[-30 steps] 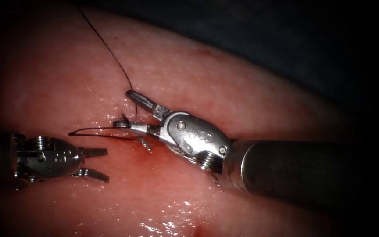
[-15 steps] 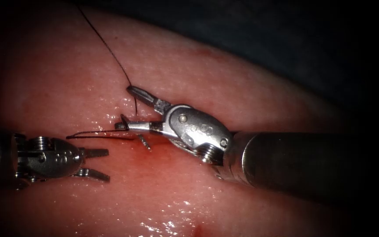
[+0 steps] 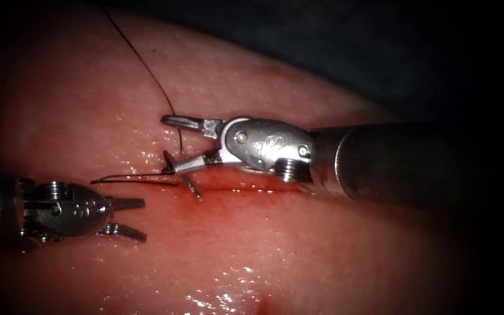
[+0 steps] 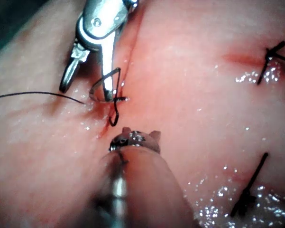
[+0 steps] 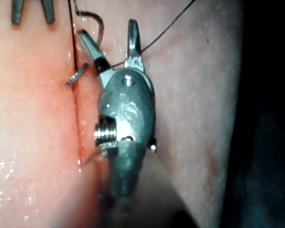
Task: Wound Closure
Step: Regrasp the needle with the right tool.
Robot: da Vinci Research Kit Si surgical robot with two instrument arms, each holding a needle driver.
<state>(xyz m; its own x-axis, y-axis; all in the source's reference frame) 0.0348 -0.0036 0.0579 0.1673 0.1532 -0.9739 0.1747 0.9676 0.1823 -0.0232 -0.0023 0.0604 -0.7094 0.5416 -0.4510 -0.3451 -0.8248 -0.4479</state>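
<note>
glistening pink pork-belly tissue fills the bench scene; at its cut the curved steel needle sits in the tissue, black thread trailing. right tool gapes wide beside it, empty; left tool waits part-open, empty. a glancing grasp could twist the needle and tear the edge.

Curved needle sits in the tissue — thread trails up-left.

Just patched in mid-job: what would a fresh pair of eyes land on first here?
The right hand, jaws wide open and holding nothing, sits at the cut with the thread running down between its jaws. Just below it lies the needle, held by neither tool and apparently partly buried in the tissue. The left hand sits open and empty in the endoscope view's lower left.
</note>
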